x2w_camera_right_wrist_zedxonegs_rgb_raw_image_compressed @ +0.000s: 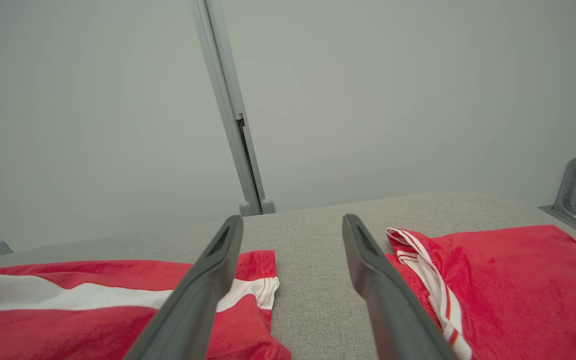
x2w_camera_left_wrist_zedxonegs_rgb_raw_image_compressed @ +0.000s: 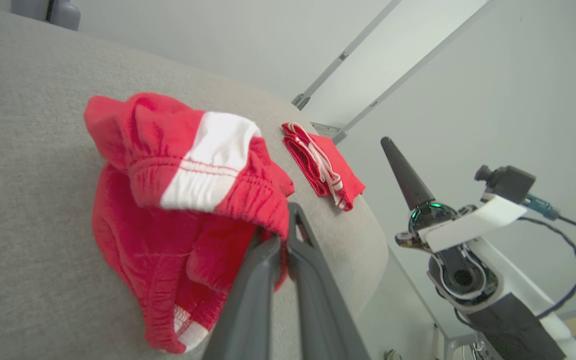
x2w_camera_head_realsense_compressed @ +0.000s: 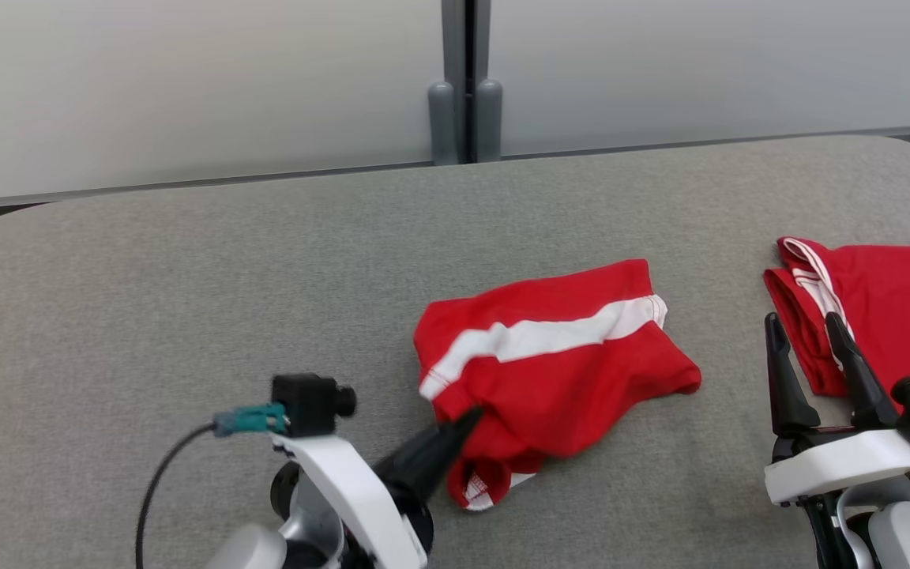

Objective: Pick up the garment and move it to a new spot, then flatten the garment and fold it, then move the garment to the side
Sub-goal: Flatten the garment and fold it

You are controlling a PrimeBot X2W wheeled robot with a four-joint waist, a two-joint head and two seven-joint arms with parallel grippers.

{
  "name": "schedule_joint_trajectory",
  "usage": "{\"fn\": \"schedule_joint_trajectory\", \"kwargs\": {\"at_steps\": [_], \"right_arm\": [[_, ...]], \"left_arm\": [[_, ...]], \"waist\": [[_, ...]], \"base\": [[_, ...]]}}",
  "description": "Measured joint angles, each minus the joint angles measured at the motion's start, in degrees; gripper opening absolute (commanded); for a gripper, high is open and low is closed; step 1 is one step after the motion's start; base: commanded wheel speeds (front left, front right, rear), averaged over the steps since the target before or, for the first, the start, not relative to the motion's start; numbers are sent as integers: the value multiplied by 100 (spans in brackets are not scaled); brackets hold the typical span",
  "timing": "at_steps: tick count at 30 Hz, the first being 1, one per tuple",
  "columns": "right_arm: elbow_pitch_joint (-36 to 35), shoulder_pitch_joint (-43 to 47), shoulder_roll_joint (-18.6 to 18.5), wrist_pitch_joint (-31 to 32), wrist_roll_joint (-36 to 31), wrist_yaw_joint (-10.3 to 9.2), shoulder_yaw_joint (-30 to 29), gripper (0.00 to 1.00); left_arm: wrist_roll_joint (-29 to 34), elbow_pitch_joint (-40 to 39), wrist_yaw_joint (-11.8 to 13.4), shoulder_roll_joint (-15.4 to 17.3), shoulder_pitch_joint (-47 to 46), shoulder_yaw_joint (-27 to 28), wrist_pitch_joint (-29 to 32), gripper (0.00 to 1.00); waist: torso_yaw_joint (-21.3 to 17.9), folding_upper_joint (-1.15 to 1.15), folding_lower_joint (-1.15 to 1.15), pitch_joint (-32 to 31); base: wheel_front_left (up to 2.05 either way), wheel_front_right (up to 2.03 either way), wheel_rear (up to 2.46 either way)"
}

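Note:
The garment is a crumpled pair of red shorts with a white stripe, lying mid-table. My left gripper reaches in from the lower left, and its tips are at the garment's near left edge. In the left wrist view the two fingers are pressed together with a fold of the red garment pinched between them near the tips of my left gripper. My right gripper stands open at the lower right. In the right wrist view my right gripper has bare table between its fingers, and the garment lies to its left.
A second red garment with white trim lies folded at the table's right edge, just beyond my right fingers; it also shows as the folded garment. The grey fabric table has rounded far corners. A pale wall with a grey post stands behind.

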Motion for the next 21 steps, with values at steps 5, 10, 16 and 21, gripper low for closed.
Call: {"fn": "schedule_joint_trajectory", "kwargs": {"at_steps": [5,10,16,21], "right_arm": [[21,3,-26,0,0,0,-8,100],[26,26,-52,0,0,0,-10,100],[45,27,-123,1,11,0,-11,100],[62,38,-169,1,18,0,-13,100]], "left_arm": [[407,-628,-19,655,244,-744,463,0],[659,-654,-18,1112,487,-1083,801,0],[1038,-200,199,1295,552,-1155,792,0],[1095,155,287,1336,593,-1077,617,18]], "waist": [[187,0,0,-94],[254,0,0,-98],[237,0,0,-90],[195,0,0,-101]], "base": [[0,0,0],[0,0,0],[0,0,0],[0,0,0]]}}
